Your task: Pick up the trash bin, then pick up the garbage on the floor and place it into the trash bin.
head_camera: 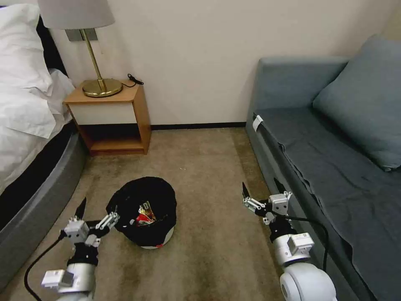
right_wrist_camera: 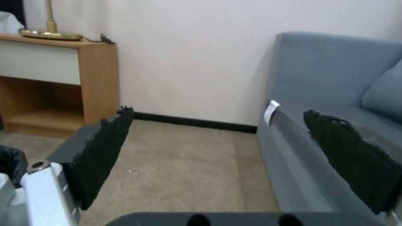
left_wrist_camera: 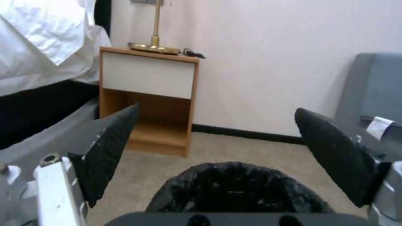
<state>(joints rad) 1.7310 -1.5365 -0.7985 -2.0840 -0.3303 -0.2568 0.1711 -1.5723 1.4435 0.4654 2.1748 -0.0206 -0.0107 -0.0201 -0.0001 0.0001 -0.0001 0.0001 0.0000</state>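
Note:
The trash bin (head_camera: 144, 196), lined with a crinkly black bag, leans on the carpet with its pale base (head_camera: 166, 239) showing underneath. Garbage (head_camera: 145, 215) lies inside it: a crumpled red-white wrapper and a gold-brown piece. My left gripper (head_camera: 97, 212) is open right at the bin's left rim; whether a finger touches the bag I cannot tell. In the left wrist view the bin (left_wrist_camera: 234, 188) sits low between the spread fingers (left_wrist_camera: 111, 150). My right gripper (head_camera: 261, 189) hangs open and empty beside the sofa front, well to the right of the bin.
A wooden nightstand (head_camera: 115, 117) with a brass lamp (head_camera: 101, 87) stands against the back wall. The bed (head_camera: 25, 125) runs along the left, and a grey-blue sofa (head_camera: 334, 167) with a cushion (head_camera: 367, 104) along the right. Open carpet (head_camera: 209, 167) lies between them.

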